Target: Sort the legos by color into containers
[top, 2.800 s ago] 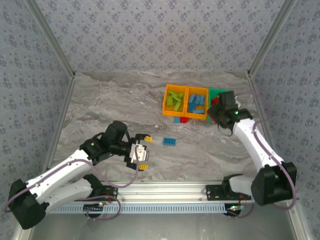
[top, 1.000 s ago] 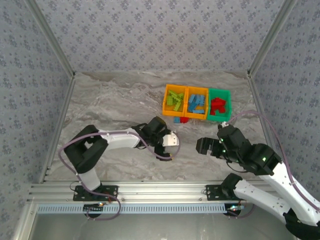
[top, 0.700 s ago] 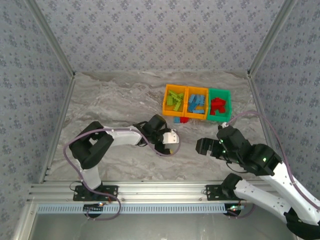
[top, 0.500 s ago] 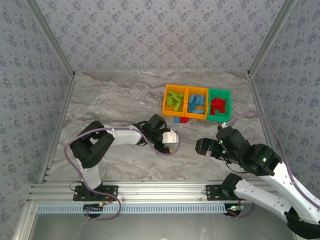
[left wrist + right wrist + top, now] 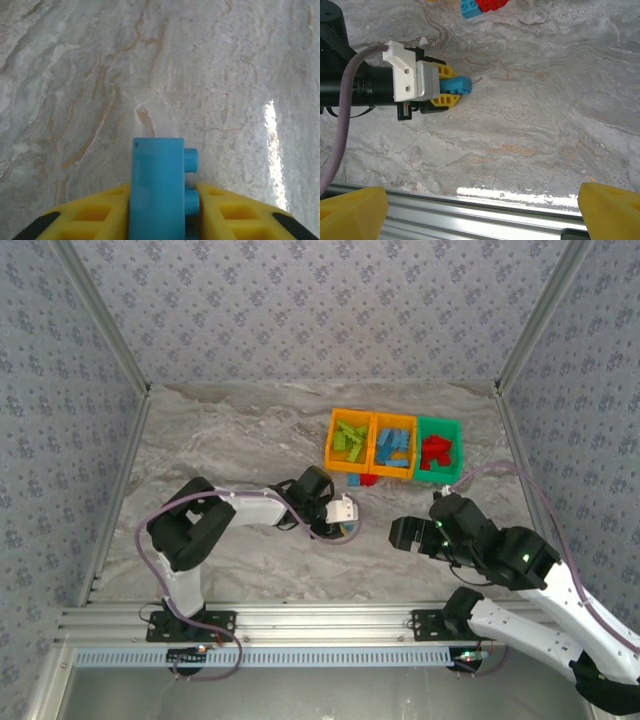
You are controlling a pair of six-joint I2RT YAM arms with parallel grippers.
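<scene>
Change: left claw [image 5: 454, 86] has clenched onto blue lego [image 5: 157, 185]; right claw [image 5: 481, 210] has spread wider.

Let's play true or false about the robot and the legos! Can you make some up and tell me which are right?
1. The left gripper holds a blue lego. True.
2. The right gripper holds a red lego. False: it is open and empty.
3. The green bin has red legos in it. True.
4. The green legos are in the green bin. False: they are in an orange bin.
5. Every lego is in a bin. False: a loose red lego and a loose blue lego lie on the table.
</scene>
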